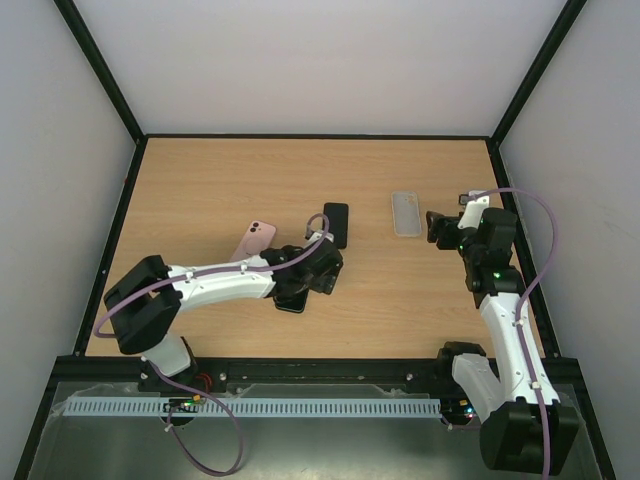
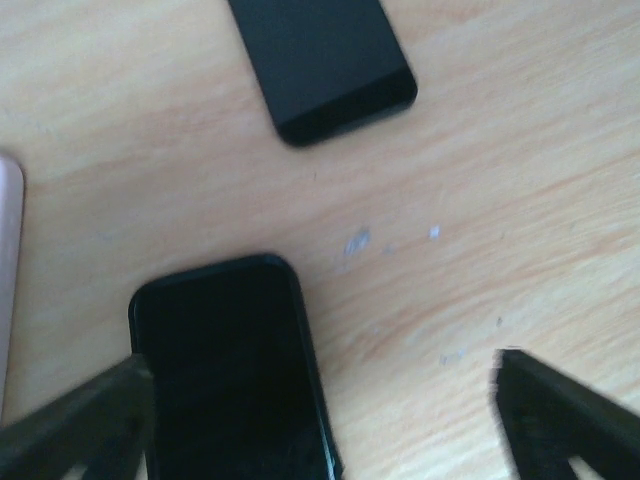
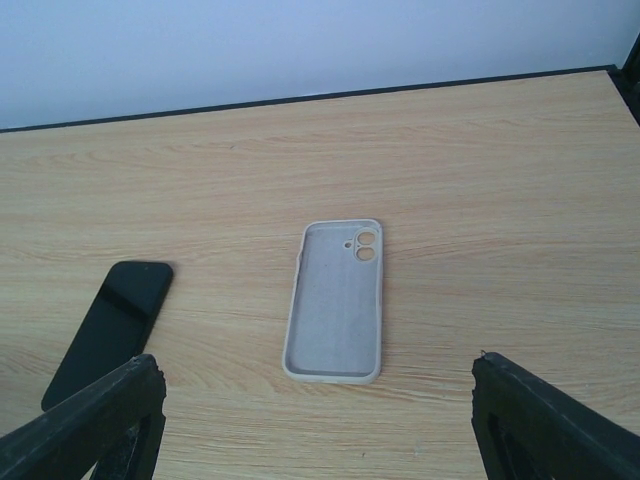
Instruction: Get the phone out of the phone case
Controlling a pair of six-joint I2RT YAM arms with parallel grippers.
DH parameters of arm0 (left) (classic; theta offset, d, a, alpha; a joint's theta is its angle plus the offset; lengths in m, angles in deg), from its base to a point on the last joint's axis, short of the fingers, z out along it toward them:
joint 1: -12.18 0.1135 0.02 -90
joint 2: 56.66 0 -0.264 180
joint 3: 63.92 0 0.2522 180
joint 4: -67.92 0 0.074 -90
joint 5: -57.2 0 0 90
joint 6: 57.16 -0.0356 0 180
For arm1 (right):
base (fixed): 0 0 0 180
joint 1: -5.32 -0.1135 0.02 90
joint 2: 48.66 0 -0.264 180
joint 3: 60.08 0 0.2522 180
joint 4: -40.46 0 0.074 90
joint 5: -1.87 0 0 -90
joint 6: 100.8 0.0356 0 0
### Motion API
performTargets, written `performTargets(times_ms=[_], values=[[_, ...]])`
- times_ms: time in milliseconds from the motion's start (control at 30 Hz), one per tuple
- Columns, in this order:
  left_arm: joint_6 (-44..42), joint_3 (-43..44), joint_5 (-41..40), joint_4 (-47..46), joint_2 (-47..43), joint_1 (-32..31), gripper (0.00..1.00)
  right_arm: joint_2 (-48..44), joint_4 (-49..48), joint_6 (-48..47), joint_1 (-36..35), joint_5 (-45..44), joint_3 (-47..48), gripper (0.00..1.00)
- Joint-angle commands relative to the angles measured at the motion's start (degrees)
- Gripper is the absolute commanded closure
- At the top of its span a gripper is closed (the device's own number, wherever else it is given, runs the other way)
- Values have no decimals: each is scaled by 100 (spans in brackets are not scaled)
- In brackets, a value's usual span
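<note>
While the left gripper (image 2: 322, 368) hangs spread wide over a black phone (image 2: 225, 370), the right gripper (image 3: 318, 362), spread wide too, faces the empty phone case (image 3: 335, 300).

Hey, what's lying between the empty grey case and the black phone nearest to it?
Nothing. Only bare wooden table separates the empty case from that black phone; the right wrist view shows it clearly, and the top view agrees.

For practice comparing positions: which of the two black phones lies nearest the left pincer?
The near black phone, partly between the left pincer's fingers; the far black phone lies clear beyond them.
</note>
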Motion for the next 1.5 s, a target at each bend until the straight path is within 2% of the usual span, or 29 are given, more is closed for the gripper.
performTargets(times_ms=[0,233,433,667,1467], values=[[380,-115,523,750,-128,172,0,-16,-152,-98,1,159,-75,19],[286,51,1364,737,33,719,0,-88,-138,-127,1,224,-100,19],[340,853,1200,1456,823,1032,0,-110,-134,-148,1,252,-107,19],[265,911,1910,1394,983,1392,0,-127,-116,-168,1,330,-109,19],[-154,1170,2050,1767,1666,1613,2,-154,-81,-200,1,460,-126,18]])
